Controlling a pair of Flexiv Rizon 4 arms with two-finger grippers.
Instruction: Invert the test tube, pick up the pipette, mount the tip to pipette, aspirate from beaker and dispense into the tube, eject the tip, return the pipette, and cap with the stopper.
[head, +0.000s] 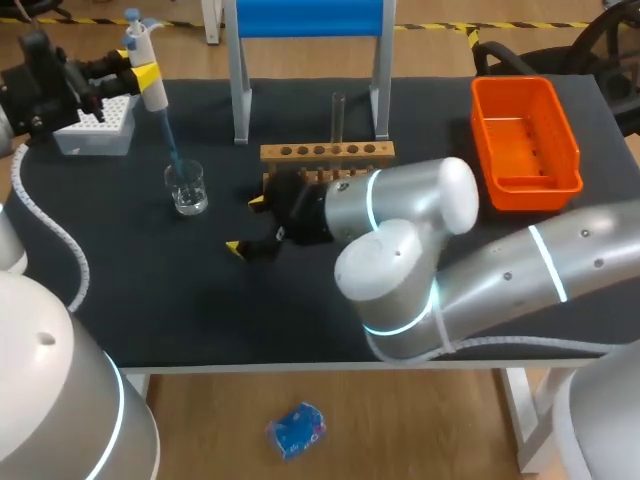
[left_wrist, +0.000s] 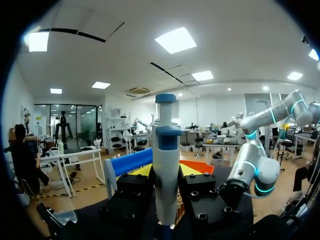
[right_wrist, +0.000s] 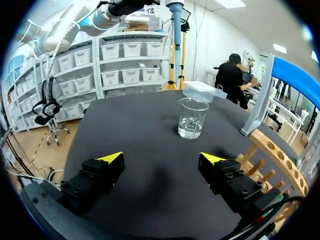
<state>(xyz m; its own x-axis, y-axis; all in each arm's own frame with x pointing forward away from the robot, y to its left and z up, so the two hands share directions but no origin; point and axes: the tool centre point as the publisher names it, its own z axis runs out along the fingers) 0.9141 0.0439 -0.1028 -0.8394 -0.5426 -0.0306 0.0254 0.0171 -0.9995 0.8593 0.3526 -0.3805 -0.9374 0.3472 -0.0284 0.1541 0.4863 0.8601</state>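
Observation:
My left gripper (head: 128, 68) is shut on the white pipette (head: 145, 70) with a blue top, at the table's far left. Its blue tip (head: 170, 140) points down at the glass beaker (head: 186, 188), which holds a little clear liquid; whether the tip touches the liquid I cannot tell. In the left wrist view the pipette (left_wrist: 166, 160) stands upright between the black fingers. A clear test tube (head: 338, 115) stands upright in the wooden rack (head: 327, 153). My right gripper (head: 248, 226) stands open low over the mat, just right of the beaker (right_wrist: 192, 117), with nothing between its fingers (right_wrist: 111, 159).
A white tip box (head: 100, 125) sits at the far left, behind the beaker. An orange bin (head: 525, 140) stands at the back right. A blue-topped frame on white legs (head: 240, 90) rises behind the rack (right_wrist: 272, 155). My right arm's bulky elbow (head: 400, 260) covers the table's middle.

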